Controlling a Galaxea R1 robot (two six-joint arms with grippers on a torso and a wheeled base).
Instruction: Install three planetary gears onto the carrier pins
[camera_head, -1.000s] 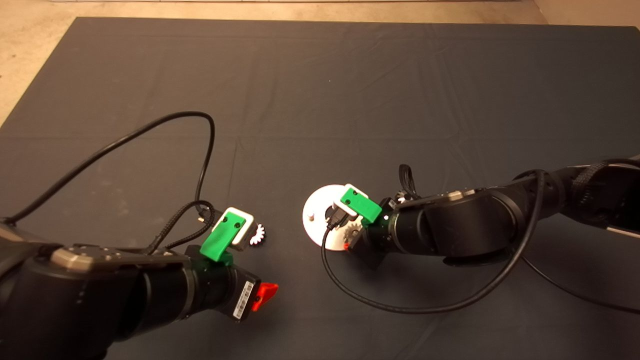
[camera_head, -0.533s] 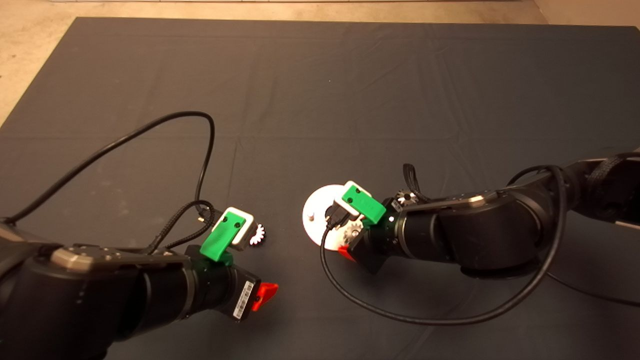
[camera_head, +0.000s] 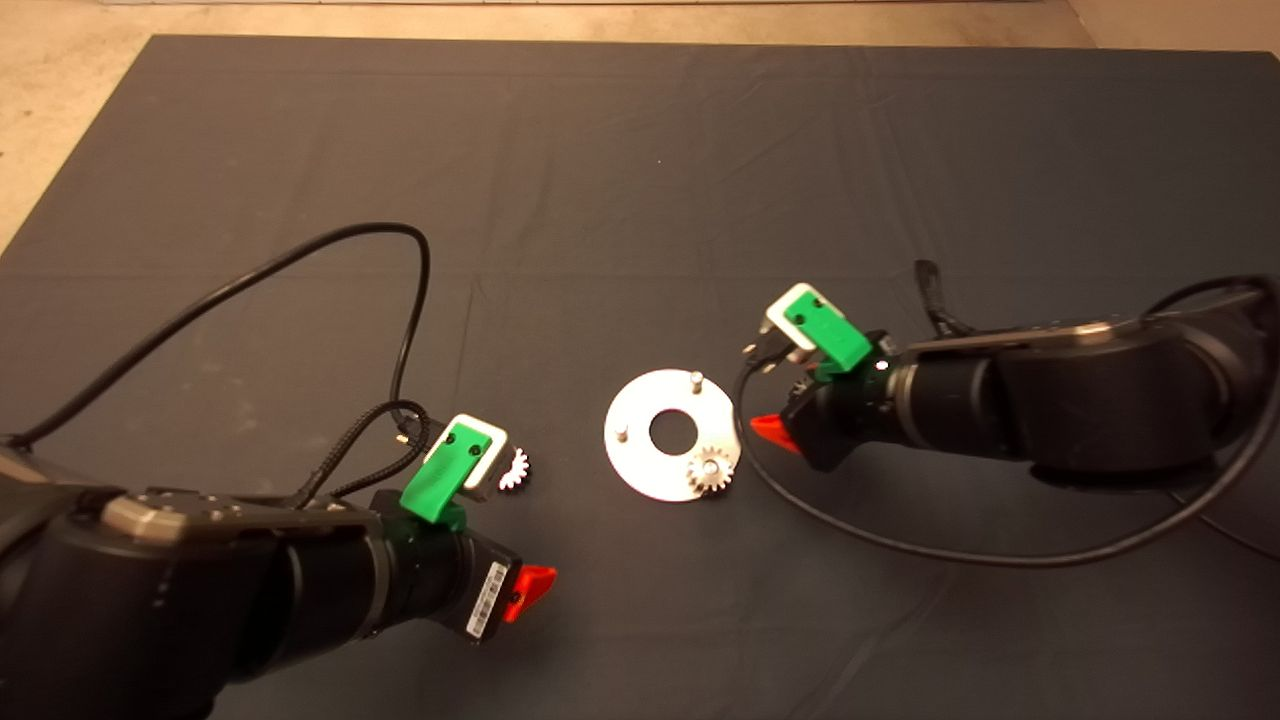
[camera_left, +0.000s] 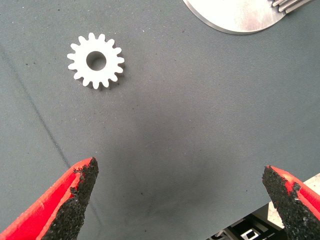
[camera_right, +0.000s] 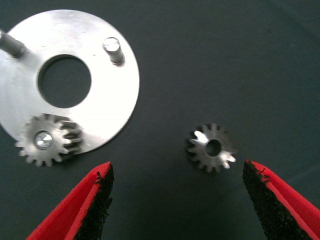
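Note:
The shiny disc (camera_head: 650, 462) lies mid-mat with a steel planetary gear (camera_head: 709, 470) seated on its near carrier pin. Two carrier pins (camera_head: 696, 379) (camera_head: 620, 432) stand bare. My right gripper (camera_right: 177, 200) hovers open just right of the disc, its red finger (camera_head: 770, 430) showing. A loose dark gear (camera_right: 211, 147) lies flat on the mat ahead of its fingers, beside the disc (camera_right: 112, 95); the arm hides this gear from above. The bright silver gear (camera_head: 515, 468) lies left of the disc. My left gripper (camera_left: 182, 200) is open and empty near that gear (camera_left: 96, 60).
Black cables loop over the mat: one (camera_head: 330, 250) arcs behind the left arm, another (camera_head: 900, 540) sweeps in front of the right arm. The dark mat (camera_head: 640, 150) stretches far back, with tan floor (camera_head: 50, 90) beyond its left edge.
My right gripper has drawn back to the right off the disc, leaving a gear on the near pin and uncovering the disc. The left arm has stayed still.

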